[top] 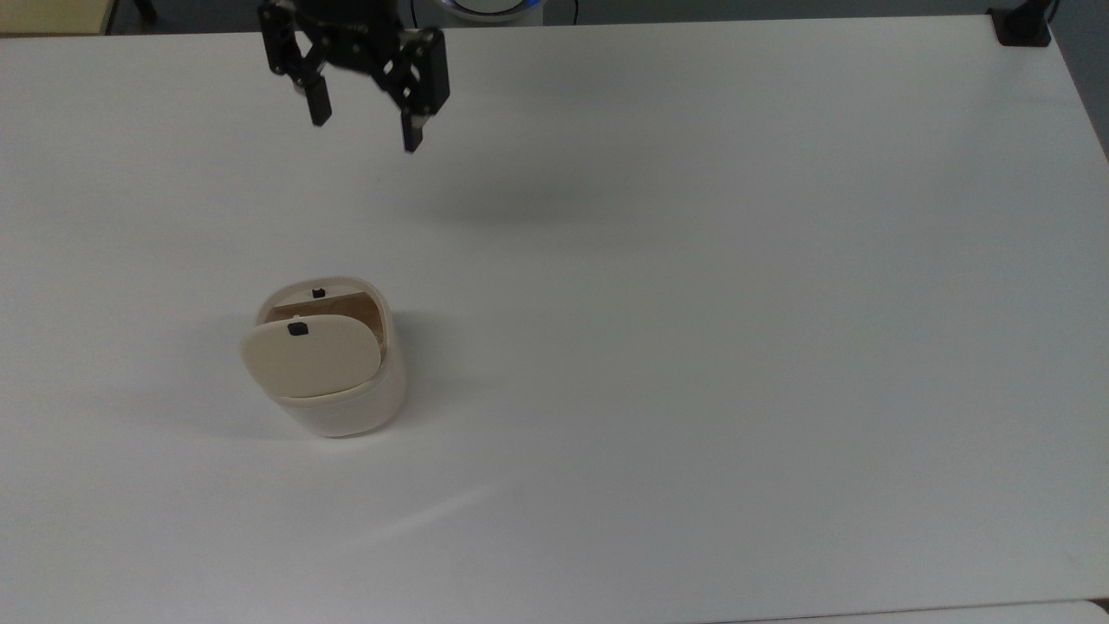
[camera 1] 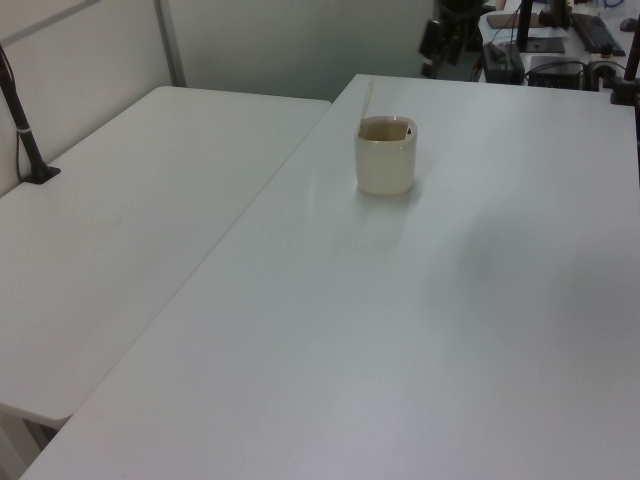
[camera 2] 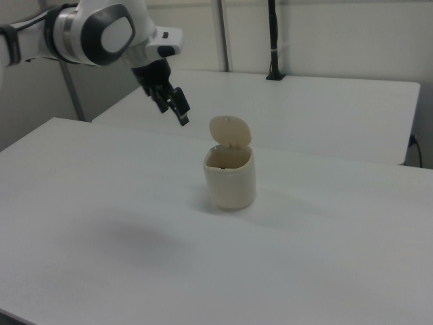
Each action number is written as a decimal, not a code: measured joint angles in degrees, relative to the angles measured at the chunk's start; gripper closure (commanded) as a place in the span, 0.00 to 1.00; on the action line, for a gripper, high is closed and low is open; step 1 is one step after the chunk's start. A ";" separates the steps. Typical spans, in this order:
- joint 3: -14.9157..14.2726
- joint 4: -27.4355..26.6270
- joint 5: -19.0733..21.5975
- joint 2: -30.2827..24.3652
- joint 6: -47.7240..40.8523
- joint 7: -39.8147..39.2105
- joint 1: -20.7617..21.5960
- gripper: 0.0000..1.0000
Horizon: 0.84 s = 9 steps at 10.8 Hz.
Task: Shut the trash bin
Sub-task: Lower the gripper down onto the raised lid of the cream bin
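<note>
1. Cream-beige plastic makes up the trash bin (top: 333, 373), which we see standing left of centre in the top view, upright on the white tabletop (top: 693, 303).
2. We find its lid (top: 310, 355) raised: in the right view the lid (camera 2: 229, 130) stands up from the rim at the bin's far side, and the brown inside shows below it.
3. We note a small black latch (top: 297, 328) on the lid and a matching black mark on the rim behind it in the top view.
4. We see the black hand (top: 364, 130) at the upper left of the top view, its two fingers spread well apart with nothing between them.
5. In the right view the hand (camera 2: 177, 108) hangs above the tabletop at the upper left of the frame, well apart from the bin (camera 2: 230, 177), on a white and grey arm (camera 2: 95, 34).
6. In the left view the bin (camera 1: 385, 155) sits upper centre, near the tabletop's left edge, beside a second white table (camera 1: 130, 220).
</note>
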 measured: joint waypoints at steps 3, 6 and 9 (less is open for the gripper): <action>-0.01 5.06 0.00 6.52 8.80 15.23 -1.02 0.14; -0.03 7.76 0.01 9.99 18.53 28.80 -2.06 0.70; -0.06 9.12 0.01 12.85 25.45 34.32 -3.26 1.00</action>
